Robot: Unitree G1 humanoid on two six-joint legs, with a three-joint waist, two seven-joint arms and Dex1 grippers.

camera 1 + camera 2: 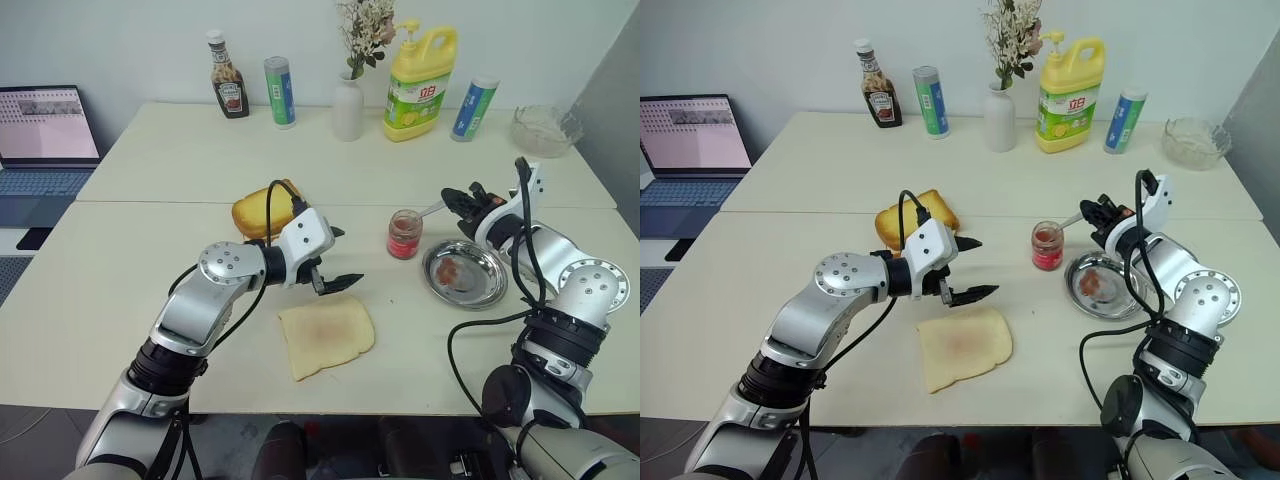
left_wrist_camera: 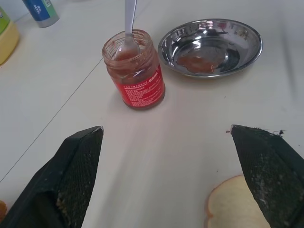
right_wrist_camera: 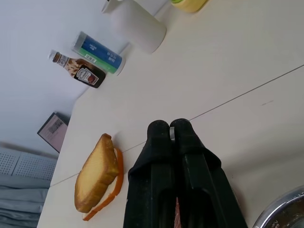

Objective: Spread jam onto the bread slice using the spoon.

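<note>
The bread slice [image 1: 326, 337] lies flat near the table's front edge. Just behind it my left gripper [image 1: 345, 257] hovers open and holds nothing. In the left wrist view its fingers [image 2: 76, 175] frame the jam jar [image 2: 135, 71]. The jar [image 1: 404, 234] of reddish jam stands to the right of that gripper, beside a steel dish [image 1: 478, 293] with a jam smear in it. The spoon [image 2: 129, 23] has its bowl down in the jar. Its handle [image 1: 432, 210] slants back to my right gripper [image 1: 455, 200], which is shut on it.
Thick golden toast [image 1: 262, 210] sits behind my left arm. Along the back stand a ketchup bottle [image 1: 229, 90], two tubes, a white vase [image 1: 348, 108], a yellow detergent bottle [image 1: 420, 85] and a glass bowl [image 1: 545, 130]. A laptop [image 1: 45, 130] is at far left.
</note>
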